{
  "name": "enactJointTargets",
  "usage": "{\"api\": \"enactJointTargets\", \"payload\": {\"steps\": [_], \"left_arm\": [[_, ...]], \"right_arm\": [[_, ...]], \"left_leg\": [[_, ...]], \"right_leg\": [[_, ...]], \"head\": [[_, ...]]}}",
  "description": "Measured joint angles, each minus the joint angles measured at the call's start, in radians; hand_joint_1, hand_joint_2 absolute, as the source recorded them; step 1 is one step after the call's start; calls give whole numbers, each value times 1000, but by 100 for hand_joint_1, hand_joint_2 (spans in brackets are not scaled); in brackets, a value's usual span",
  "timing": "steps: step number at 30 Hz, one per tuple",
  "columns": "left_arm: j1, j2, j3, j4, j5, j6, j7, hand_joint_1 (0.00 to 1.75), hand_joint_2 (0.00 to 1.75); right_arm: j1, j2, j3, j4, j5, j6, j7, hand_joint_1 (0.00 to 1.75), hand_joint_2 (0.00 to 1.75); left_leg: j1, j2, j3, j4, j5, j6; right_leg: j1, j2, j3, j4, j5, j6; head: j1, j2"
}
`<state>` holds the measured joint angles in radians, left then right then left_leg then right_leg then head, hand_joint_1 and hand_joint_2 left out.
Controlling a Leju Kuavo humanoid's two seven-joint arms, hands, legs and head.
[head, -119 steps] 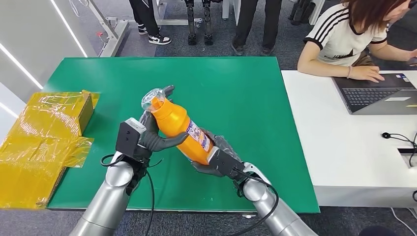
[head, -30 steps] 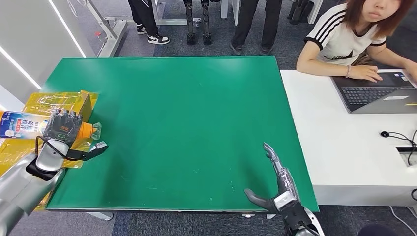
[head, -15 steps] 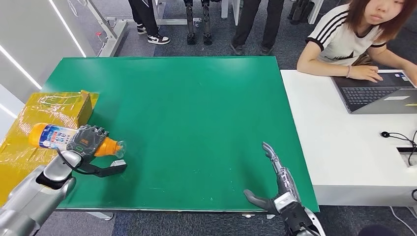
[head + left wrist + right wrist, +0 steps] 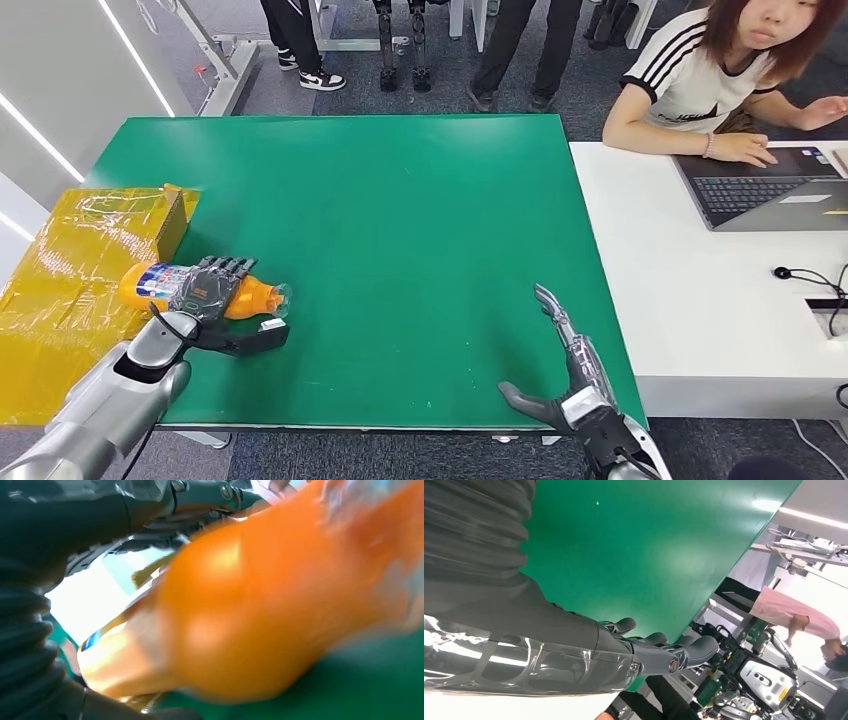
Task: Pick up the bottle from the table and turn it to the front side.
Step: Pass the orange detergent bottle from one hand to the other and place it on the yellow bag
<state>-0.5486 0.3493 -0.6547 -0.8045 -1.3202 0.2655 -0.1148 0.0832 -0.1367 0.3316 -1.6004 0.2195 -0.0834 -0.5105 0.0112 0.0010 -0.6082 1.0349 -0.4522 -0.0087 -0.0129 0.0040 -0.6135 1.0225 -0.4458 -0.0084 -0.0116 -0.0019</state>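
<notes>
Fingers of the left hand wrap the orange bottle about its middle, holding it on its side at the left edge of the green bench, cap end toward the centre, label end over the yellow wrapped box. The right hand hovers with its fingers spread, holding nothing, near the bench's front right corner. Smooth, rigid plastic like this looks light but slippery; the labelled waist likely gives the surest hold.

Bottle blurred in left wrist view; left hand fingers hide its middle.
</notes>
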Motion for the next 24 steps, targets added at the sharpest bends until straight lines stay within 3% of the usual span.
{"api": "enactJointTargets", "payload": {"steps": [9,15,24], "left_arm": [[-5,-25,1,67,-162,26,138,0,175],[30,-68,65,72,-51,146,34,0,175],[47,-97,119,67,-34,157,19,0,175]], "right_arm": [[-21,-1,1,36,-14,0,12,0,175],[-22,-1,1,41,4,14,30,0,175],[-21,-1,1,41,8,15,31,0,175]], "left_leg": [[0,0,1,0,1,0],[0,-2,1,0,1,0],[0,-2,2,0,1,0]], "right_leg": [[0,0,1,0,0,0],[0,-2,2,0,0,0],[0,-3,3,0,0,0]], "head": [[0,0],[0,0],[0,0]]}}
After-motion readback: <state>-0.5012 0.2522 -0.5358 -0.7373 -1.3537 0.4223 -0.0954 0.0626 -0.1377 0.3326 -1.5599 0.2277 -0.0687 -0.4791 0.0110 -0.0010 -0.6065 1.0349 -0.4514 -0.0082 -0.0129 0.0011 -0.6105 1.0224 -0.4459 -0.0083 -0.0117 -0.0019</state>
